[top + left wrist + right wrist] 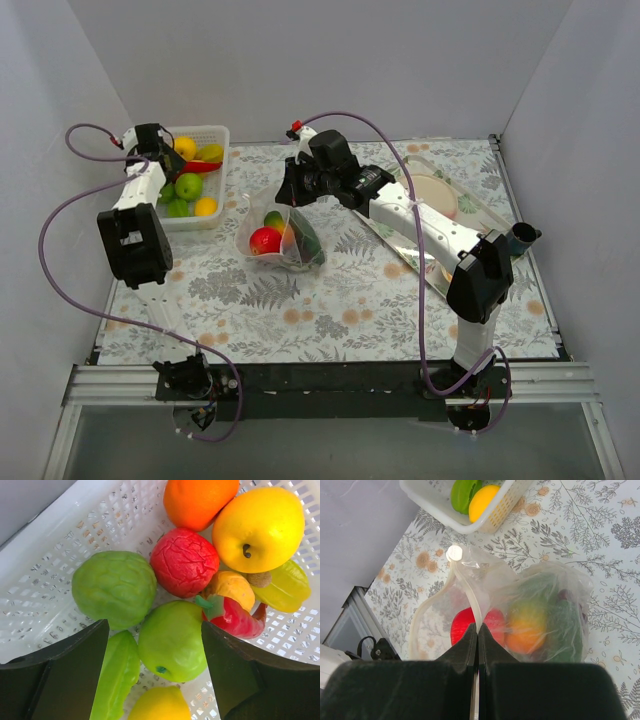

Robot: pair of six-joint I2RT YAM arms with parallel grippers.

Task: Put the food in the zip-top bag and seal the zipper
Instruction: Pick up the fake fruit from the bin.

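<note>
The zip-top bag (285,238) lies mid-table, mouth open, holding a red fruit (462,627), an orange fruit (525,630) and a green cucumber (565,625). My right gripper (478,630) is shut on the bag's zipper (465,595) and holds that edge up; it shows in the top view (292,195) above the bag. My left gripper (154,627) is open over the white basket (215,135), jaws either side of a green apple (170,640). Around it lie a bumpy green fruit (114,587), a red fruit (184,562), an orange (200,500) and a yellow apple (260,527).
A shiny tray (400,250) with a beige plate (435,195) lies at the right, under my right arm. The basket also holds a green star fruit (117,675), a lemon (160,705) and a red pepper (235,620). Grey walls enclose the table.
</note>
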